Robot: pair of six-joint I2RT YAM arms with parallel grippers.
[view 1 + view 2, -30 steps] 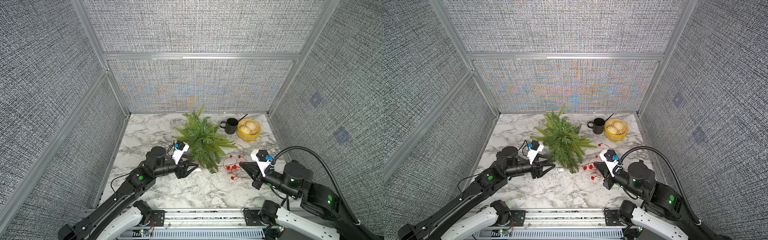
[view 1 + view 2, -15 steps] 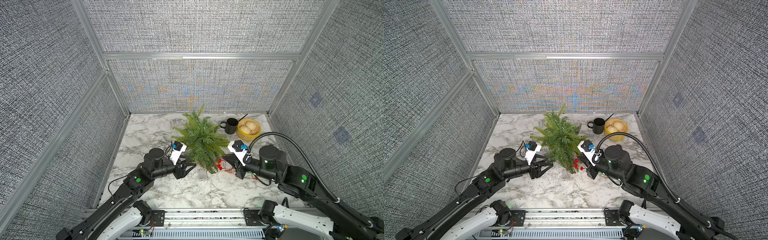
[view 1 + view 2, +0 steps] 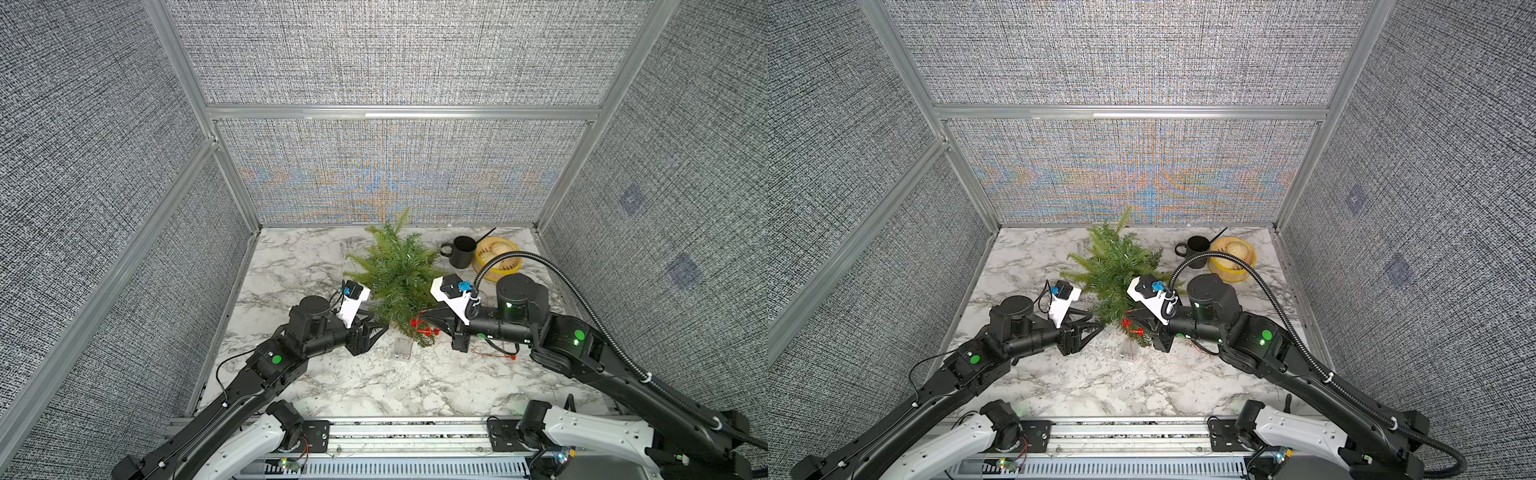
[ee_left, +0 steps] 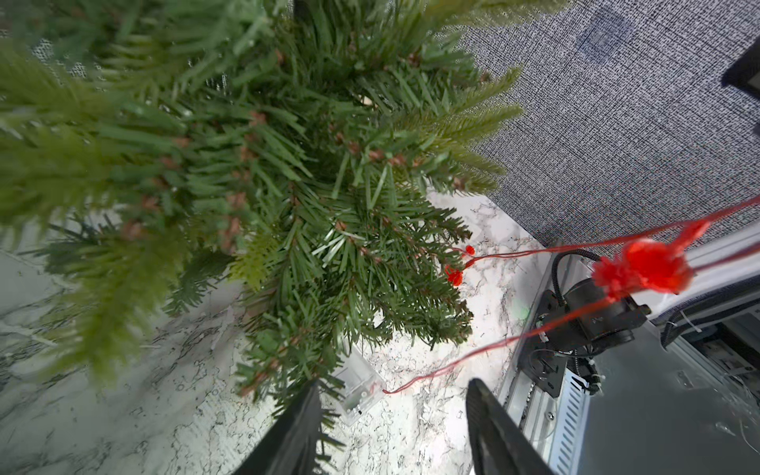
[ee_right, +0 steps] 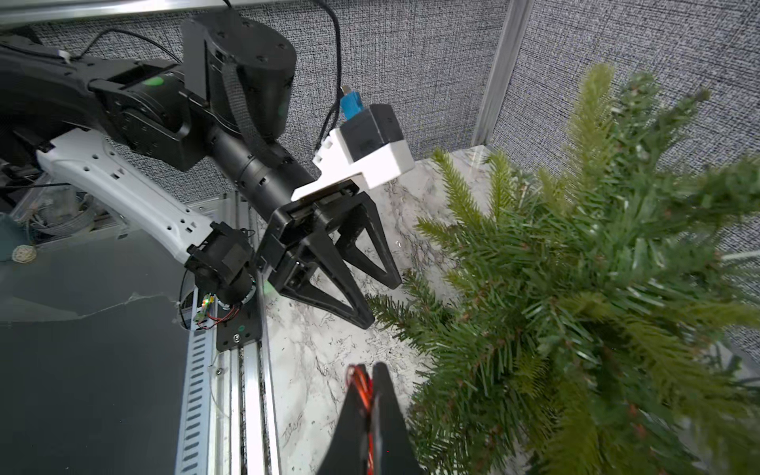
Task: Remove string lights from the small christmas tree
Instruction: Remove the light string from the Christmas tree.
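Note:
The small christmas tree [image 3: 399, 274] [image 3: 1117, 270] stands green and bushy at the back middle of the marble table. The string lights [image 3: 422, 328] [image 3: 1131, 326] show as red bulbs on thin red wire at the tree's near edge. Their clear box [image 3: 402, 348] [image 4: 355, 390] lies on the table just in front. My right gripper [image 3: 419, 320] [image 5: 370, 370] is shut on the red wire beside the tree [image 5: 575, 288]. My left gripper [image 3: 384, 326] [image 4: 392, 386] stands open at the tree's near-left edge, over the box, holding nothing. A red bulb [image 4: 641, 269] hangs on taut wire.
A black mug [image 3: 461, 251] and a yellow bowl [image 3: 498, 257] with pale round things stand at the back right. Loose red wire [image 3: 498, 353] lies under the right arm. Grey fabric walls close in three sides; a metal rail [image 3: 407, 432] runs along the front.
My right arm has swung left from the right side of the table to the tree's near edge, bringing the red bulbs along. The left gripper has barely moved and stays open.

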